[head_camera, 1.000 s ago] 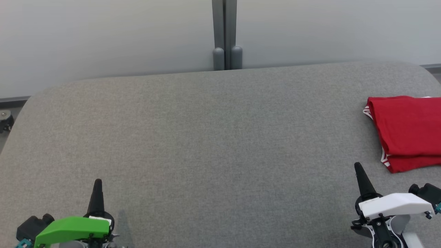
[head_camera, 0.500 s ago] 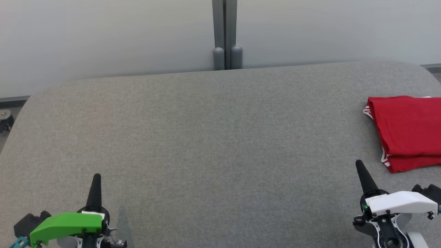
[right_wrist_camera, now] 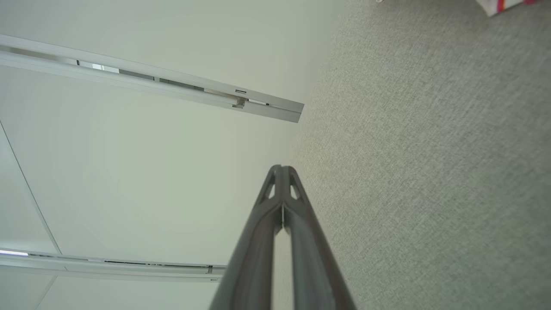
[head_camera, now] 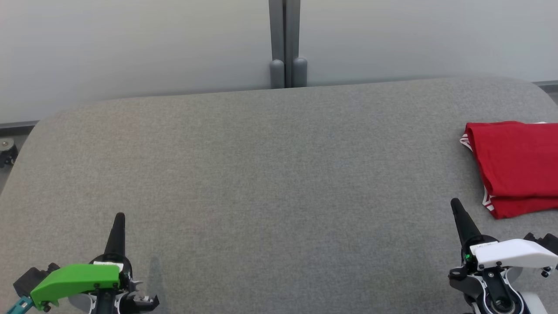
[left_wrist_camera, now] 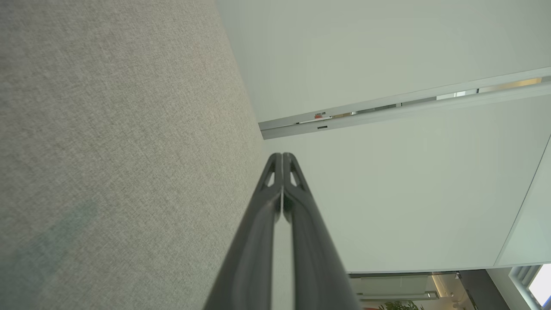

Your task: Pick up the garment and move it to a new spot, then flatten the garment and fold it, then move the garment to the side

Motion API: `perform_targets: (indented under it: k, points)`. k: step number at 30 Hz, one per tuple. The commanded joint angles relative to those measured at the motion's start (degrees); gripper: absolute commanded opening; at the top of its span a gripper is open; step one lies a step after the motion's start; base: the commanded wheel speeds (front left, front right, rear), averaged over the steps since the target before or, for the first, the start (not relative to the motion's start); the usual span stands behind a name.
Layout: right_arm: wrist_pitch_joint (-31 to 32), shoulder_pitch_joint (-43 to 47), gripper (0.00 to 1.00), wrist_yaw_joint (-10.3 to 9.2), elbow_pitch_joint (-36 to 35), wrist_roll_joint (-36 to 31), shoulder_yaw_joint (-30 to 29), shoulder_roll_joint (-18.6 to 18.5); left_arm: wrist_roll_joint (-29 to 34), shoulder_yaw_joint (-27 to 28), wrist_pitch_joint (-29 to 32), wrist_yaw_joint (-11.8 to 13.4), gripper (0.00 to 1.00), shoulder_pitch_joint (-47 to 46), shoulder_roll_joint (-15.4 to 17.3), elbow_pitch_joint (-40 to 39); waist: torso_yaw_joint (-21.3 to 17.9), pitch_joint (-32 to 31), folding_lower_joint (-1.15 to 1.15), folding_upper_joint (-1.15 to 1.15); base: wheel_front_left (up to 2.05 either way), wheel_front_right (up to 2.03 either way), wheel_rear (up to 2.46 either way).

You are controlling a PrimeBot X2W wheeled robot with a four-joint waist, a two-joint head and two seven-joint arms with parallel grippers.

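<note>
The garment (head_camera: 518,168), red with white striped trim, lies folded at the right edge of the grey table (head_camera: 279,174); a corner of it shows in the right wrist view (right_wrist_camera: 503,5). My left gripper (head_camera: 119,216), under its green housing, is shut and empty at the lower left, far from the garment. My right gripper (head_camera: 455,202), under its white housing, is shut and empty at the lower right, just left of the garment's near corner and apart from it. Both pairs of fingers press together in the wrist views (left_wrist_camera: 282,156) (right_wrist_camera: 281,168).
A pale partition wall with a grey post (head_camera: 287,43) stands behind the table's far edge. A caster wheel (head_camera: 6,150) shows on the floor past the table's left corner. The table's wide middle is bare fabric.
Both grippers have crept a little forward up the table. The garment has not moved.
</note>
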Motion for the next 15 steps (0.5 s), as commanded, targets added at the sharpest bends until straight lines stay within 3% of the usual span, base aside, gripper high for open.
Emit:
perform_targets:
  k: [1, 15]
  points:
    - [0.5, -0.8, 0.0, -0.01, -0.6, 1.4, -0.3, -0.3, -1.4, 0.3, 0.5, -0.1, 0.0, -1.2, 0.3, -0.5, 0.0, 0.0, 0.0, 0.0, 0.0, 0.0, 0.0]
    - [2.0, -0.9, 0.0, 0.0, -0.9, 7.6, -0.8, -0.4, -6.5, 1.1, 2.0, -0.2, 0.0, -2.1, 0.3, -0.7, 0.0, 0.1, 0.0, 0.0, 0.0, 0.0, 0.0]
